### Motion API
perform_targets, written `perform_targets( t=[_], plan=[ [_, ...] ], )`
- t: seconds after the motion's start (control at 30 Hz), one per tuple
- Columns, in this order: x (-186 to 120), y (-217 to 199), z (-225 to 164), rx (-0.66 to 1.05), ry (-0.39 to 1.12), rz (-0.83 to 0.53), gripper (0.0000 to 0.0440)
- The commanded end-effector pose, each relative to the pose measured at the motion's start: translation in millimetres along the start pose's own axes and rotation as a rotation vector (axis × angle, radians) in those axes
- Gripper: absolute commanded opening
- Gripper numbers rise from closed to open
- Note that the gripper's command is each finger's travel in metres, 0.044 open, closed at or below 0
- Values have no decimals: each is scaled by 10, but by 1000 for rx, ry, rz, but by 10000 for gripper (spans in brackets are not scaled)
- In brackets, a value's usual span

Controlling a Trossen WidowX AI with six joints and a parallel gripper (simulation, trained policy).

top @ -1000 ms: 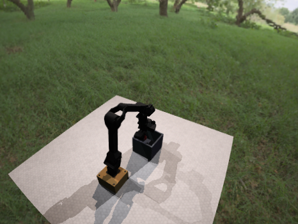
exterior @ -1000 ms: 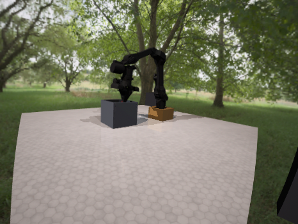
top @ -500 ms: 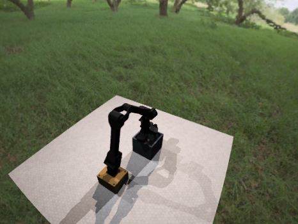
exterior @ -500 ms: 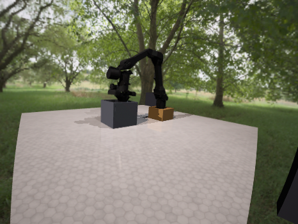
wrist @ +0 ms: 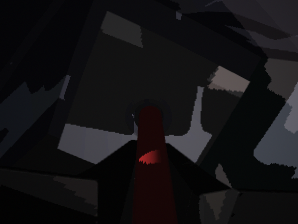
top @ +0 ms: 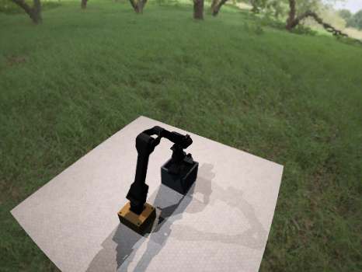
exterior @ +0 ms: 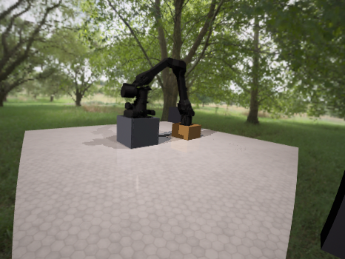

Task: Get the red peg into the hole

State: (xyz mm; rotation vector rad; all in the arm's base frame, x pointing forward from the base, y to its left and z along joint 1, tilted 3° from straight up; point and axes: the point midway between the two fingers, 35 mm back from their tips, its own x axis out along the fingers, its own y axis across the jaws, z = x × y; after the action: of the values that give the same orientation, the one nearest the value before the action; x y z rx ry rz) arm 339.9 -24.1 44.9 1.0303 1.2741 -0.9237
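The red peg (wrist: 151,135) shows in the wrist view, pointing away from the camera, its far end over the dark round hole in the plate (wrist: 100,85). The end covers most of the hole; whether it has entered cannot be told. My gripper (wrist: 149,149) is shut on the peg, one dark finger on each side. The dark grey open box (top: 171,182) (exterior: 138,132) stands on the table. The gripper reaches down into it, so the fingertips and peg are hidden behind its walls in the top and exterior views.
The arm's orange base block (top: 134,222) (exterior: 189,132) stands near the box on the pale tiled table (top: 78,186) (exterior: 148,203). The box's walls rise closely around the gripper. A dark object (exterior: 336,229) stands at the right edge of the exterior view.
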Motion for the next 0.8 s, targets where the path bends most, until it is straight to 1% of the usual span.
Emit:
perform_targets(
  t=[0.0,0.03,0.2,0.27,0.33,0.43,0.77],
  plan=[
    [26,5,7,-18,6,-15,112],
    [27,8,5,-20,11,-16,120],
    [-15,9,31,-17,36,-24,120],
    [-38,17,51,-11,54,-24,132],
    [-79,36,65,-3,75,-17,156],
    [-152,66,82,8,106,-3,175],
    [-359,137,158,42,197,50,210]
  ],
)
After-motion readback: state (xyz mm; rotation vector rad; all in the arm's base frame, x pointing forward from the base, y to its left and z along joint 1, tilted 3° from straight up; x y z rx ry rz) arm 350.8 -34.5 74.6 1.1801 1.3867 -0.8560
